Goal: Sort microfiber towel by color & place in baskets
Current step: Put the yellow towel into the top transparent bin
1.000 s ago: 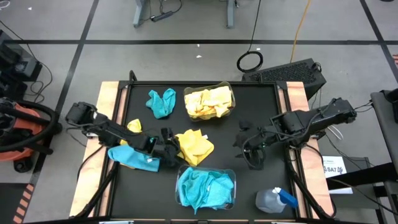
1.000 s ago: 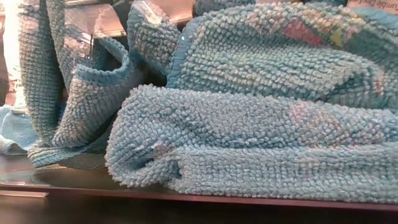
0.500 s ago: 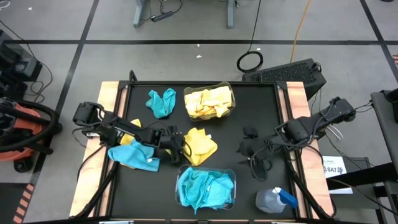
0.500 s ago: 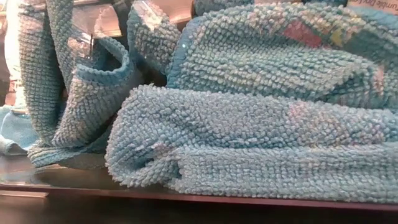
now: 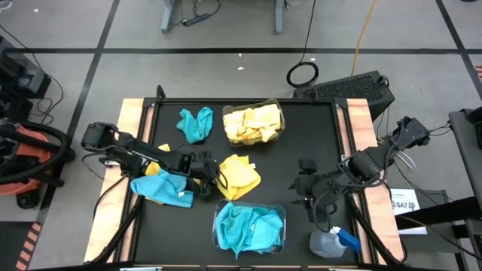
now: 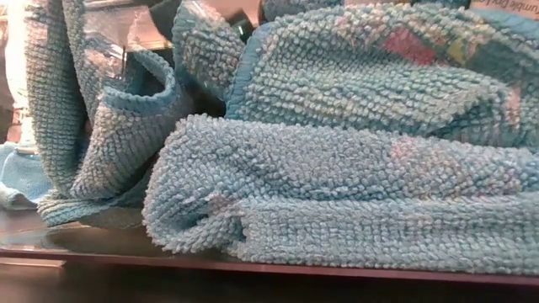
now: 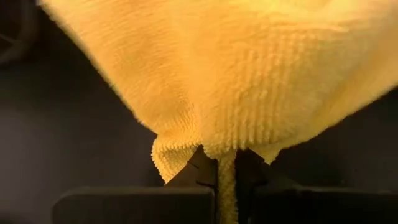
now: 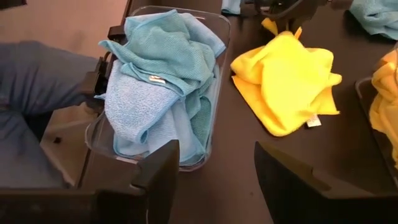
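My left gripper (image 5: 209, 170) is shut on a loose yellow towel (image 5: 239, 175) at the table's middle; the towel also shows in the right wrist view (image 8: 286, 81). My right gripper (image 5: 307, 193) is open and empty to the right of the middle. A clear basket (image 5: 280, 120) with yellow towels stands at the far middle. Another clear basket (image 5: 282, 212) with turquoise towels (image 6: 337, 194) stands at the near edge. Loose turquoise towels lie at the far left (image 5: 194, 123) and near left (image 5: 162, 187), with a yellow towel piece (image 5: 162, 153) under the left arm. My left gripper pinches the yellow towel's left edge (image 7: 226, 163) between its two fingers, which come about level from the table's left. The pinched edge is bunched, so the number of layers cannot be told. The rest of the towel (image 8: 292, 93) lies crumpled on the table.
A clear spray bottle with a blue trigger (image 5: 331, 241) lies at the near right corner, close to my right gripper. Bare black table shows between the yellow towel and the right gripper. A person's blue-clad leg (image 8: 37, 81) shows beyond the near edge.
My right gripper has gone toward the table's near edge, staying open. My left gripper has gone a little toward the right and far edges, and the yellow towel's left edge has gone with it.
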